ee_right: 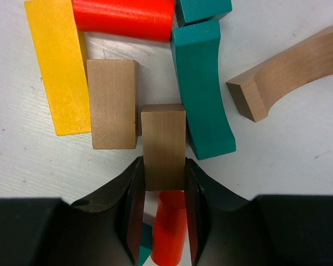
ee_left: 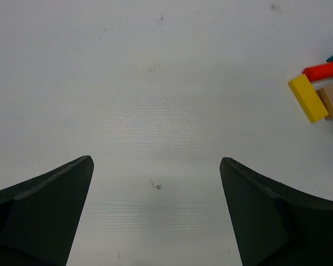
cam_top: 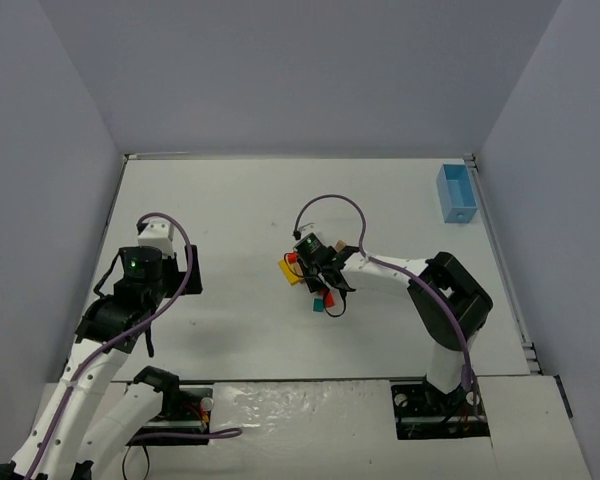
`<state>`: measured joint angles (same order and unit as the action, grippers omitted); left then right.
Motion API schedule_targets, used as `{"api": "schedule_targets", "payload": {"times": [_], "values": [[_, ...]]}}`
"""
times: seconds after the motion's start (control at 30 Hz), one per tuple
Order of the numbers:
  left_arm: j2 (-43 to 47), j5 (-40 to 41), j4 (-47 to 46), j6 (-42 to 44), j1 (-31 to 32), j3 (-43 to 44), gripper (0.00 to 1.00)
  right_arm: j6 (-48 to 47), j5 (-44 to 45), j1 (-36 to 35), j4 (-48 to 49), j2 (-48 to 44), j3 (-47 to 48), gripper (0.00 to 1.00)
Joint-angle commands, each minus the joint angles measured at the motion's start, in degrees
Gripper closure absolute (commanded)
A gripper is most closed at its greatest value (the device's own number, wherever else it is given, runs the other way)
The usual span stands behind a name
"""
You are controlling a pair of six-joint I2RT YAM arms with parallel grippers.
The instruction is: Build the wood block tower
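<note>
Right claw (ee_right: pixel 163 166) grips tan block (ee_right: pixel 163 138) by both sides. Left claw (ee_left: pixel 156 161) stands wide apart above the counter (ee_left: pixel 155 83). Red cylinder (ee_right: pixel 169 233) lies under the right claw, half hidden.

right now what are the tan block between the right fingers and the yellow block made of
Tan block: looks like bare wood, faint grain showing, matte. Yellow block: probably wood too, under opaque smooth paint; grain hidden, so unsure.
</note>
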<state>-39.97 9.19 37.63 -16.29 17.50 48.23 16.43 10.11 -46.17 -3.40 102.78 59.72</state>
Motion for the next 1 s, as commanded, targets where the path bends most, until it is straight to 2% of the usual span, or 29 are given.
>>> {"api": "schedule_targets", "payload": {"times": [0.0, 0.07, 0.2, 0.33, 0.43, 0.57, 0.73, 0.97], "values": [[-0.26, -2.68, -2.45, 0.39, -0.53, 1.44, 0.03, -2.58, 2.42, -0.15, 1.00, -3.54, 2.69, 1.00], [-0.37, -4.82, -2.73, 0.64, -0.53, 2.35, 0.03, -5.16, 1.86, -0.31, 1.20, -6.18, 2.60, 1.00], [-2.13, -14.64, -2.81, 0.05, -0.53, 6.80, 0.03, -12.70, -1.48, -1.54, 3.27, -13.60, 1.91, 1.00], [-5.55, -27.98, -4.83, -3.48, -0.53, 11.64, 0.03, -20.36, -9.97, -2.82, 9.05, -21.24, -0.76, 1.00], [-8.29, -38.62, -9.25, -8.06, -0.53, 13.98, 0.04, -24.25, -15.75, -4.22, 12.30, -25.82, -2.02, 1.00], [-12.60, -47.18, -17.35, -15.24, -0.36, 15.80, 0.13, -26.72, -22.22, -5.28, 12.54, -28.42, -0.47, 1.00], [-17.35, -49.87, -20.57, -19.80, 0.51, 17.92, 0.18, -27.67, -27.37, -5.59, 12.80, -30.24, 1.43, 1.00], [-19.79, -51.33, -22.25, -21.59, 2.01, 16.78, 0.23, -27.99, -28.85, -5.68, 13.11, -31.47, 2.65, 1.00]]}}
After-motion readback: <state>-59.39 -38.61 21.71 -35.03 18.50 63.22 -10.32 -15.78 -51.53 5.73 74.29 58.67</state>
